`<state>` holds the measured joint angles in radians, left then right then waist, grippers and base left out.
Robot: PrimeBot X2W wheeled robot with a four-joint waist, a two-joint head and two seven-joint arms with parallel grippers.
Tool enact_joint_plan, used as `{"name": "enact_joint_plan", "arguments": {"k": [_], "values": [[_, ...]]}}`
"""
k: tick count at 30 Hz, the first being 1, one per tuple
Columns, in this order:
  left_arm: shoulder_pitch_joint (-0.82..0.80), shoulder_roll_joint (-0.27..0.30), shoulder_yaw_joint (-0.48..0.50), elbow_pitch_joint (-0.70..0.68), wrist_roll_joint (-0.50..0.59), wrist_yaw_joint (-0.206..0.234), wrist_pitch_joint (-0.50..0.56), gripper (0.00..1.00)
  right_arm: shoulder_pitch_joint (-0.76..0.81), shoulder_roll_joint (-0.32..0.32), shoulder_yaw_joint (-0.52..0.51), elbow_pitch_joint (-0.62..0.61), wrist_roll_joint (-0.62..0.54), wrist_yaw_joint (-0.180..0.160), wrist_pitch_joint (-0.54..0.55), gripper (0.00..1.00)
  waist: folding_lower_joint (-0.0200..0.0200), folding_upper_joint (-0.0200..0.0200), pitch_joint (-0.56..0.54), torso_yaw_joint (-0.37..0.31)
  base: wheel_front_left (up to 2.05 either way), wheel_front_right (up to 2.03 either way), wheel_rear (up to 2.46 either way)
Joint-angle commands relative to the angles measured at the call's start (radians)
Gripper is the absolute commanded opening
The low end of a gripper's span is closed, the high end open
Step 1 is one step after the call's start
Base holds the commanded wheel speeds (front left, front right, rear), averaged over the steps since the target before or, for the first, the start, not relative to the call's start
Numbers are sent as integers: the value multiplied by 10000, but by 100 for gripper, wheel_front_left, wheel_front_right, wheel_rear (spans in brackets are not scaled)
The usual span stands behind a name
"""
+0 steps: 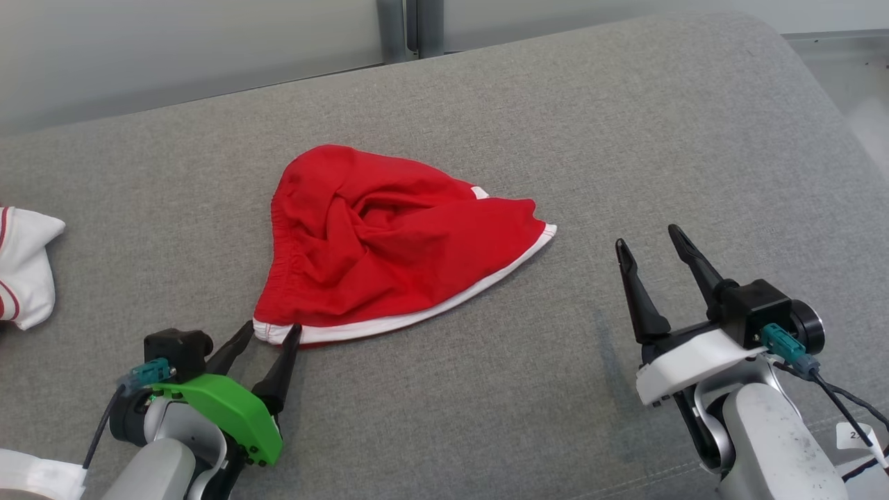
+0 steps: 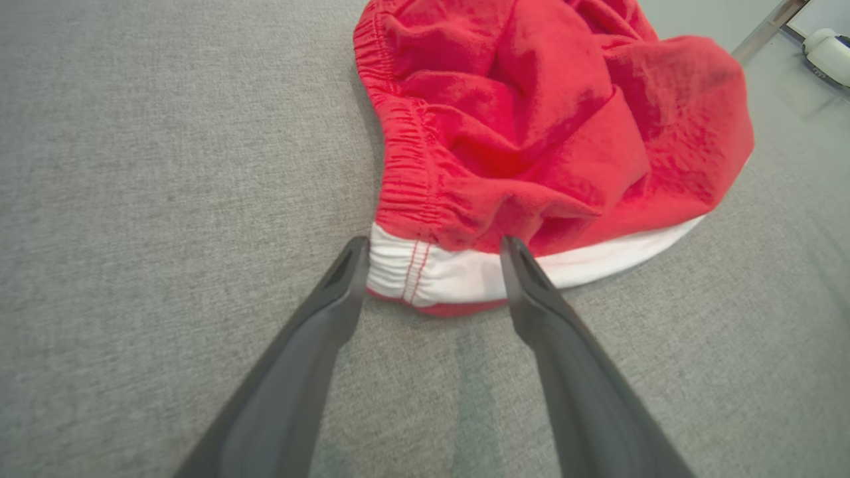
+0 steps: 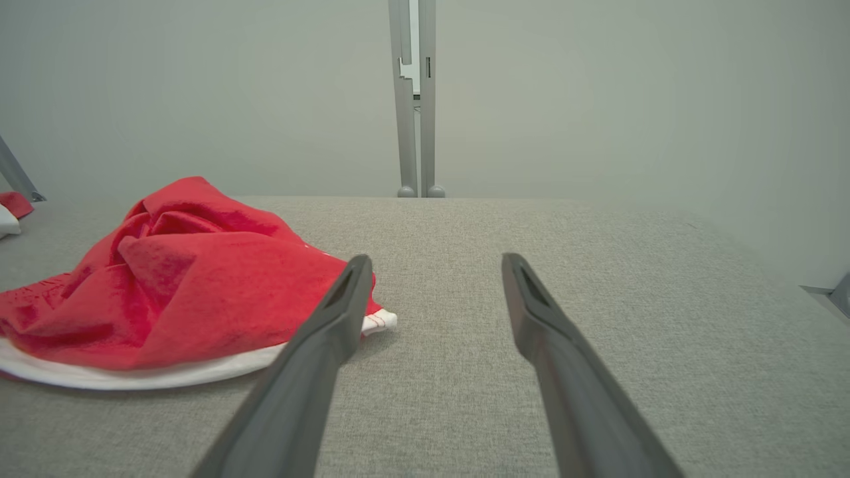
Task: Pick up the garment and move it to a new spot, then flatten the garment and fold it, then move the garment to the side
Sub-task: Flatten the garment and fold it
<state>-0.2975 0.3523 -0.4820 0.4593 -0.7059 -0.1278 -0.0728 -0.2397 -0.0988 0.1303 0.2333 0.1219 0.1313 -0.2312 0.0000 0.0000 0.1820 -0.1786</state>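
Lowest in the head view, at the lower left of the frame, the left claw (image 1: 272, 328) stands wide, its two dark fingertips either side of the near corner of the garment (image 1: 389, 243). In the left wrist view the tips flank the white band at that corner, right at the cloth, and nothing is pinched between them.

My reading is that the first step, the pick-up, is in hand and no grasp is made yet. The next move seems to call for the left claw to ease a little further in, so that the layered hem sits between the fingers, then close and lift. Catching only the top layer would let the rest trail.

The garment lies in the middle of the frame on the grey tabletop (image 1: 625, 139). It is red, bunched into a rough heart-shaped heap with deep twisted folds at its centre. A gathered elastic edge runs down its left side, and a white band follows its lower edge out to the corner at centre right.

At the lower right, the right claw (image 1: 647, 237) is also wide and holds nothing, hovering well apart from that far corner. A white-and-red cloth (image 1: 24, 274) lies at the left edge of the frame.
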Motion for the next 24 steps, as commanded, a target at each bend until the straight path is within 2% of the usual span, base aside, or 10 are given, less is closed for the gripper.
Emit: {"name": "enact_joint_plan", "arguments": {"k": [1, 10, 11, 13, 14, 16, 20, 22, 24], "values": [[-223, 194, -208, 40, -275, -33, -91, 100, -116, -21, -18, 29, 51, -10, -63, 100, 0, 0, 48, -66, 0, 0, 0], [-366, 696, -1107, -141, -1285, -34, -286, 100, -107, -22, -100, -22, -18, -10, -89, 100, 0, 0, 119, -74, 0, 0, 0], [-381, 756, -1227, -153, -1396, -34, -288, 97, -112, -17, -102, -24, -26, -10, -91, 100, 0, 0, 126, -64, 0, 0, 0], [-429, 864, -1446, -158, -1563, -35, -300, 78, -126, 5, -102, -33, -38, -10, -94, 100, 0, 0, 139, -44, 0, 0, 0], [-453, 911, -1557, -156, -1631, -35, -321, 74, -133, 13, -98, -35, -46, -10, -86, 100, 0, 0, 145, -32, 0, 0, 0], [-508, 977, -1770, -129, -1777, -35, -381, 71, -162, 22, -78, -21, -42, -10, -90, 100, 0, 0, 160, -13, 0, 0, 0], [-694, 975, -2186, 37, -1918, -35, -522, 83, -193, 19, -42, 4, -44, -10, -91, 100, 0, 0, 183, 4, 0, 0, 0], [-799, 974, -2400, 149, -1963, -35, -584, 93, -241, 11, -28, 15, -52, -10, -94, 100, 0, 0, 197, 2, 0, 0, 0], [-924, 1003, -2588, 275, -2002, -35, -632, 92, -267, 6, -15, 17, -60, -10, -99, 100, 0, 0, 209, -9, 0, 0, 0]]}}
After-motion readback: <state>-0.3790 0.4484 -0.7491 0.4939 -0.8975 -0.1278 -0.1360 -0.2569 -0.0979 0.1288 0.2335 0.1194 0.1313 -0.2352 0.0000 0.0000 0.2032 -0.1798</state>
